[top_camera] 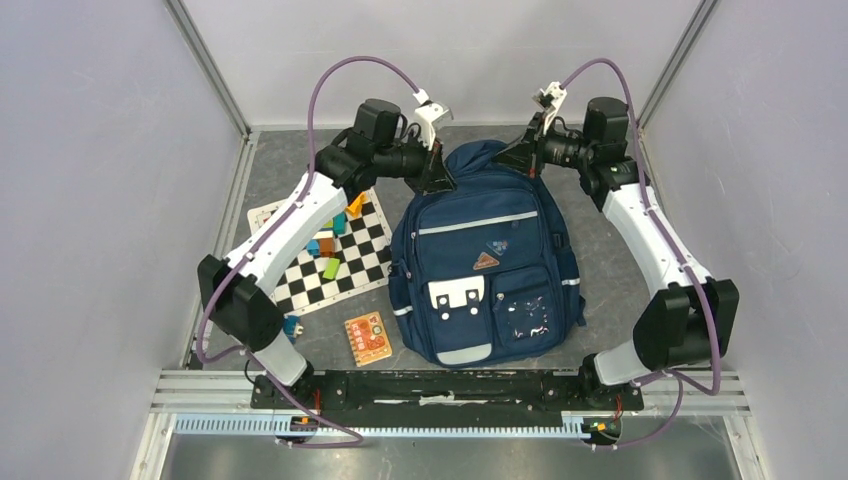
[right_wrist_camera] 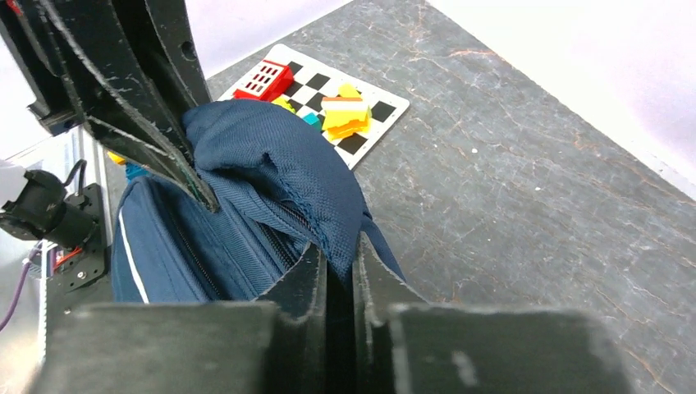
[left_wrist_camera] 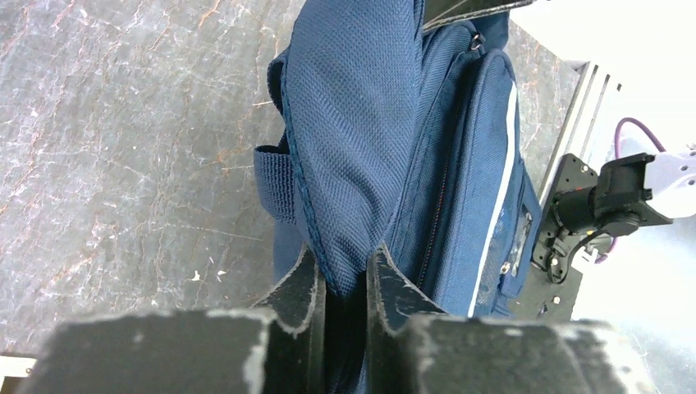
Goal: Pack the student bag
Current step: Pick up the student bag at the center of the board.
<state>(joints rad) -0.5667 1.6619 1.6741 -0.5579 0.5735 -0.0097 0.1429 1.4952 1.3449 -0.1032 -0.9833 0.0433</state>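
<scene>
Backpack (top_camera: 485,270) lies face-up, navy, grey-striped, its top flap apparently bunched upward

Right gripper (right_wrist_camera: 338,261) pinching the top of a navy backpack (right_wrist_camera: 271,164).
Its two black fingers (right_wrist_camera: 305,279) are closed tight on a fold of the blue fabric, which bunches up just above them. To the left, the left gripper (right_wrist_camera: 195,182) reaches down with its tip against the same cloth. Farther off, on the grey marbled table (right_wrist_camera: 509,180), lies a checkered mat (right_wrist_camera: 384,107) carrying coloured blocks (right_wrist_camera: 345,115).
</scene>
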